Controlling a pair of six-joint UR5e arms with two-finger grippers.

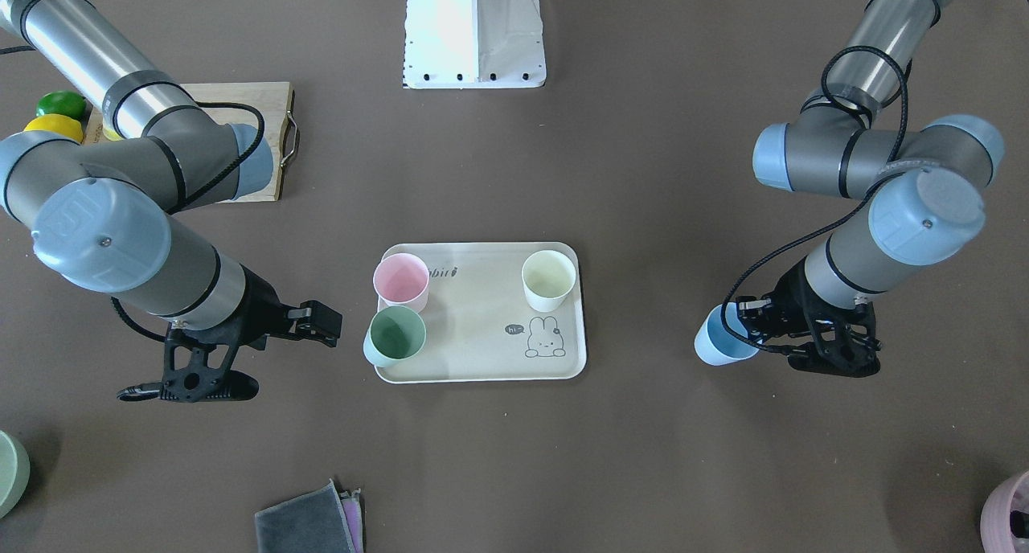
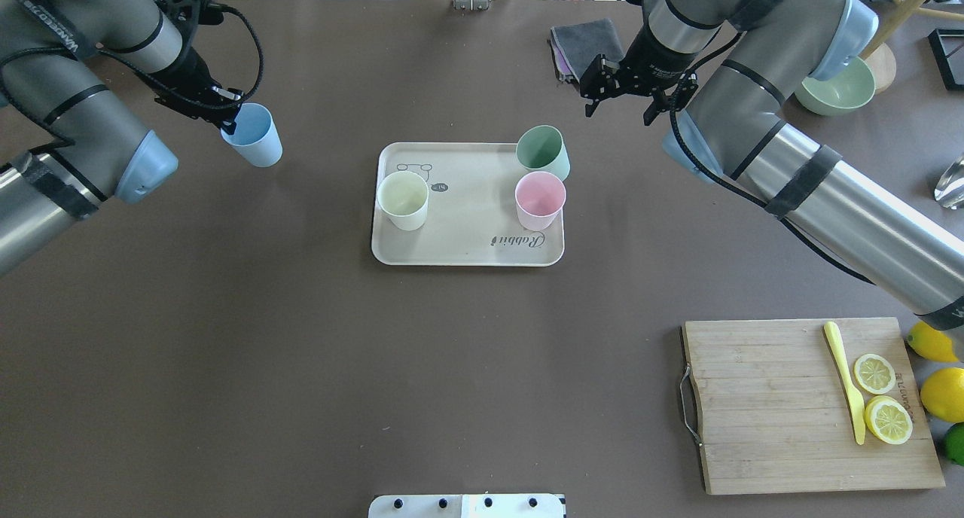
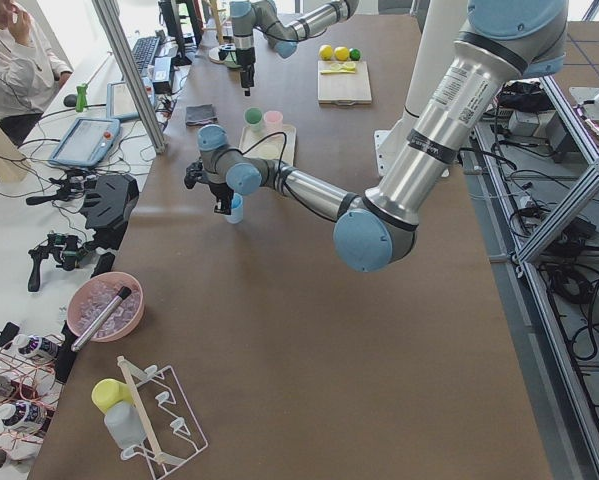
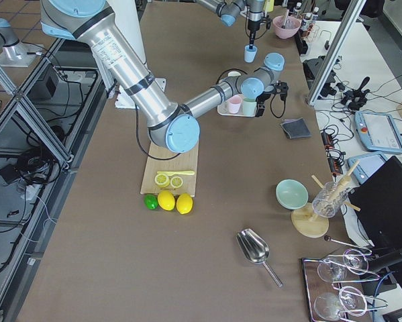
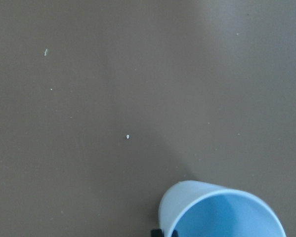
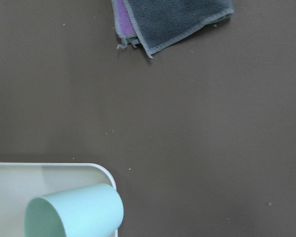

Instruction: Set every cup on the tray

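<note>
Left gripper [image 2: 228,119], at the far left of the table [image 2: 301,337]: its two fingers are closed on the rim of the light blue cup [image 2: 254,138], one finger inside the mouth and one against the outer wall. We see this cup mouth-up and well apart from the tray [image 2: 467,239], on the robot's left. We cannot tell whether its base touches the tabletop.

On the cream tray, printed "Rabbit" with a small bunny drawing, stand three cups, all mouth-up. We find the cream-white cup [image 2: 403,199] on the tray's left half, beside the bunny drawing. The sage green cup [image 2: 541,150] occupies the far right corner, close against the rim, and the pink cup [image 2: 539,199] stands just beside it on the side nearer the robot.

Right gripper [image 2: 617,110]: we show it with fingers spread wide and nothing between them, hanging over bare tabletop just beyond the tray's far right corner, near the sage green cup.

Farther out, folded grey and purple cloths [image 2: 587,44] lie beyond the right gripper, and a pale green bowl [image 2: 832,89] shows behind the right arm. A wooden cutting board [image 2: 761,405] at the near right carries a yellow knife [image 2: 845,379] and two lemon slices [image 2: 875,373], with whole lemons [image 2: 941,394] and a lime [image 2: 955,443] just beside it.
</note>
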